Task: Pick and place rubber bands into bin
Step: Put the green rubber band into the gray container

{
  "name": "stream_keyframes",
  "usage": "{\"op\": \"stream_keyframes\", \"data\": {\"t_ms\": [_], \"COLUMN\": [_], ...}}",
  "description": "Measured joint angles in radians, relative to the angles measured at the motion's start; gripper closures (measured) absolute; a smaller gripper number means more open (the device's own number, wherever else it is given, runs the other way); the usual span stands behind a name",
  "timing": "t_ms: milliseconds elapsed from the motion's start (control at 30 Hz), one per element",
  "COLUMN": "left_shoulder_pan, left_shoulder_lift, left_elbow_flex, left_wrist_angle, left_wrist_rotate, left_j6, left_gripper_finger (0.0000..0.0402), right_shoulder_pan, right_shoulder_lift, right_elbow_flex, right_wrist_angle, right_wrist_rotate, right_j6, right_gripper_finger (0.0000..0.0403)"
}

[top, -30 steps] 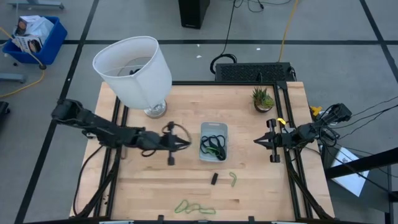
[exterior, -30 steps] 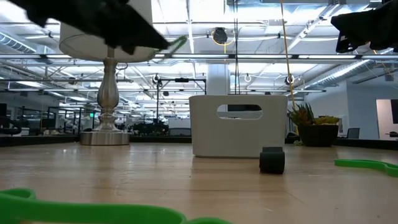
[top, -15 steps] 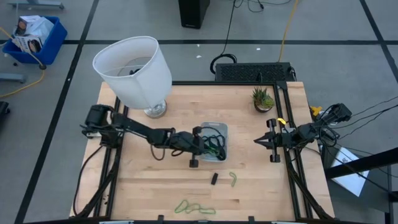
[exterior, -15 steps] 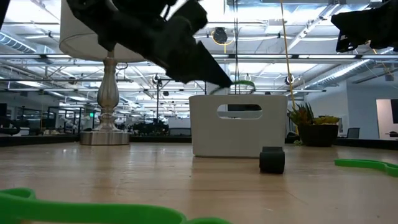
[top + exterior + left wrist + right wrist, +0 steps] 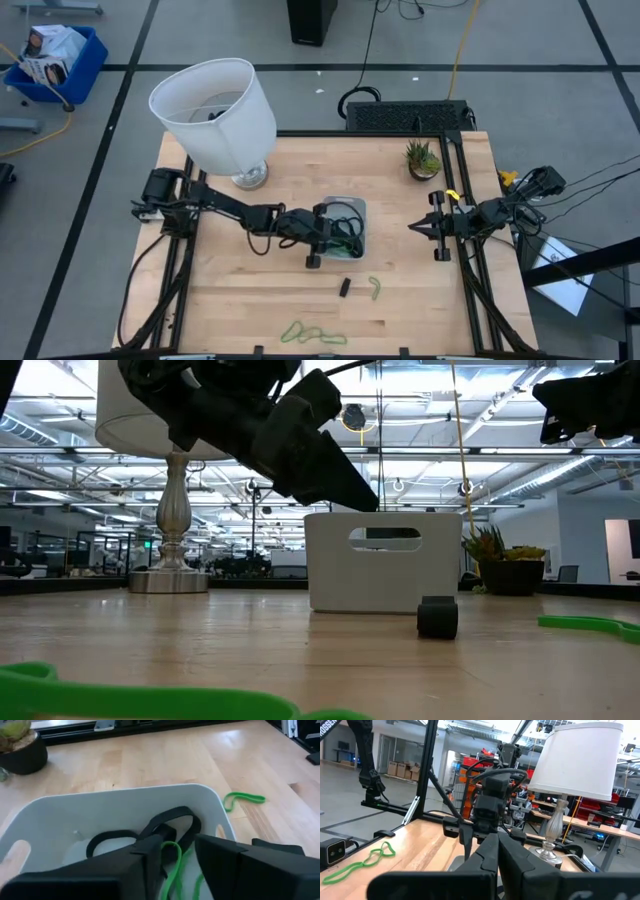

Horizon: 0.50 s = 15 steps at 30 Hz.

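Left gripper of mine hangs over the white shallow plastic bin, fingers parted around a thin, floppy light green rubber band; weightless and springy, best pinched mid-strand.

No complete word, brand, number or sign can be read in these views. The one trace of lettering is a fragment of white capitals on a dark slanted panel far from the white fabric lampshade, at the opposite upper corner of the right wrist view; it is cut off by the edge, and only a few letters that look like "ROSSEN" show. The printed cartons in the deep blue plastic crate, on the floor beyond the lampshade in the high view, carry markings too small to make out.
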Motion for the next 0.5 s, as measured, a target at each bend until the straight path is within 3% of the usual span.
{"op": "stream_keyframes", "data": {"t_ms": [233, 367, 500], "left_shoulder_pan": [-0.035, -0.087, -0.101], "left_shoulder_lift": [-0.093, -0.215, -0.364], "left_elbow_flex": [0.000, -0.004, -0.039], "left_wrist_angle": [-0.065, -0.190, -0.290], "left_wrist_rotate": [-0.009, -0.115, -0.212], "left_j6": [0.089, 0.170, 0.139], "left_gripper_finger": [0.0243, 0.0275, 0.0335], "right_shoulder_pan": [0.000, 0.000, 0.000], "right_shoulder_lift": [0.000, 0.003, 0.008], "right_elbow_flex": [0.000, 0.000, 0.000], "right_wrist_angle": [-0.009, -0.030, -0.030], "right_wrist_rotate": [0.000, 0.002, -0.001], "right_j6": [0.000, 0.001, 0.006], "right_gripper_finger": [0.0403, 0.0403, 0.0403]}}
